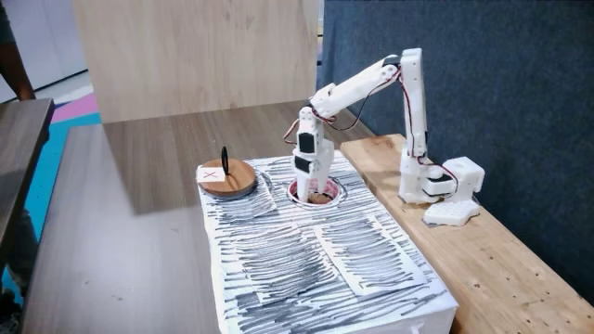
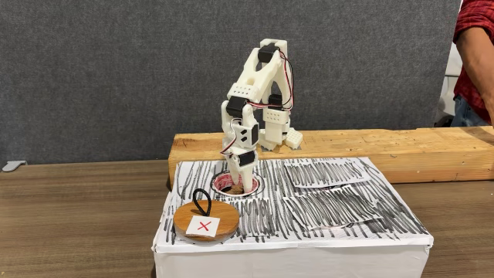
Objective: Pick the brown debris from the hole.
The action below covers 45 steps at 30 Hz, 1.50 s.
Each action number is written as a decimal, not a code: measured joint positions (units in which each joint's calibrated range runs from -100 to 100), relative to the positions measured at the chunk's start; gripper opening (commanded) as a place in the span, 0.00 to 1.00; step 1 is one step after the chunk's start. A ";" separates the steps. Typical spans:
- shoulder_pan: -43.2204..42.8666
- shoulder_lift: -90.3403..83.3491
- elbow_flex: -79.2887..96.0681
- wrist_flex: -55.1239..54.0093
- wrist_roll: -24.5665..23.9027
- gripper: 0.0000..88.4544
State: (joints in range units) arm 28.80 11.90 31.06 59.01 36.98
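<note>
The arm is bent over the striped box (image 2: 324,208) with its pincer (image 2: 238,184) pushed down into the hole (image 1: 299,197), which sits near the box's back edge, towards the left corner in the front fixed view. The debris (image 1: 318,197) shows as a tan patch inside the pink rim, right at the pincer tip and apparently touching it; in the front view (image 2: 226,188) it sits just left of the tip. Whether the jaws are spread or already pinched on the lump I cannot tell, since the tip is sunk below the rim and too small to read. My guess is the grasp is yet to be made. To do it well, the arm should keep the tip centred in the opening so neither finger catches the rim, settle low enough to straddle the lump, and close gently, because a crumbly piece may break or squirt sideways under a hard squeeze. Then a straight vertical lift, with no sideways drift until clear of the rim. The disc (image 2: 205,219) with its red X lies near the box's front left corner, well apart from the hole, so it should not interfere.
</note>
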 measured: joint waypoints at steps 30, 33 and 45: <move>4.71 0.00 0.18 -3.59 1.87 0.24; 3.14 0.00 0.18 -3.59 1.87 0.24; 3.22 0.00 0.18 -3.59 1.87 0.24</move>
State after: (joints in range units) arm 32.01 11.90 31.24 55.42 38.84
